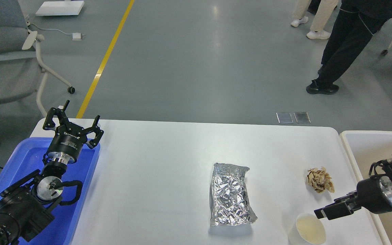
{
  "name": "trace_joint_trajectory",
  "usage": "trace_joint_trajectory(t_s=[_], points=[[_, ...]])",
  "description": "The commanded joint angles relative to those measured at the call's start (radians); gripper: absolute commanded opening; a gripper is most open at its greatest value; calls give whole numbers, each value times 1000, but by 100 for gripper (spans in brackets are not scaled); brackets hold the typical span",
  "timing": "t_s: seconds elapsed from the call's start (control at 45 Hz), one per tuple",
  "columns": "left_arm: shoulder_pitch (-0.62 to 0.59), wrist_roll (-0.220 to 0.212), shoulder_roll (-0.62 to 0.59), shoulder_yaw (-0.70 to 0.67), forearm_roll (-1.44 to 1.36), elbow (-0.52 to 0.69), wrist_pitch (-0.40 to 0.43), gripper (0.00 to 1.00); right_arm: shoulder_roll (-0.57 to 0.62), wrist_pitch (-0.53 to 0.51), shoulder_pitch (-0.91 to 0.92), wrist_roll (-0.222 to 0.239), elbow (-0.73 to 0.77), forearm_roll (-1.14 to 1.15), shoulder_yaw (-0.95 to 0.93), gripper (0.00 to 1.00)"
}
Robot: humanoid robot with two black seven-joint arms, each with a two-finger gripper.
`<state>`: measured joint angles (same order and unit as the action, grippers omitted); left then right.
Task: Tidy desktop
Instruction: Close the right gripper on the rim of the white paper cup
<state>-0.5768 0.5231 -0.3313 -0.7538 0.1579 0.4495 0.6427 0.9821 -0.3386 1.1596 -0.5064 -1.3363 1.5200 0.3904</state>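
The white desktop (162, 160) holds a crumpled silver foil packet (230, 195) at centre right. A crumpled brown paper ball (320, 179) and a white paper cup (310, 230) lie near the front right. My left gripper (74, 121) is open and empty, above the far right corner of the blue tray (26, 163). My right gripper (326, 211) points left with its fingers together and holds nothing. Its tip is just above the cup's right rim and below the paper ball.
A beige-white bin (369, 144) stands off the desktop's right edge, under my right arm. Beyond the table are a grey chair (2, 51), a yellow floor line (105, 58) and people's legs (339, 47).
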Motion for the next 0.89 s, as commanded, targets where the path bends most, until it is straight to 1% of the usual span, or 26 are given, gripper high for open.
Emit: trace_joint_trajectory(t_s=[0.0,0.311,0.511,0.667,0.689,0.8,0.822,0.867], points=[[0,0,0,-1,2,0,0,100,-2,29,-52,0,0,11,-8,99],[0,0,0,1,0,0,0,100,-45,79,-129,2,31,11,-48,99],[0,0,0,1,0,0,0,100,-68,93,-185,0,71,11,-81,99],[0,0,0,-1,2,0,0,100,-80,99,-207,0,74,12,-84,98],[0,0,0,-1,0,0,0,100,-80,101,-209,0,75,12,-84,96],[0,0,0,-1,2,0,0,100,-97,109,-215,0,100,12,-84,78],[0,0,0,1,0,0,0,100,-105,115,-216,0,111,12,-82,72],[0,0,0,-1,0,0,0,100,-114,122,-216,0,132,12,-76,56]])
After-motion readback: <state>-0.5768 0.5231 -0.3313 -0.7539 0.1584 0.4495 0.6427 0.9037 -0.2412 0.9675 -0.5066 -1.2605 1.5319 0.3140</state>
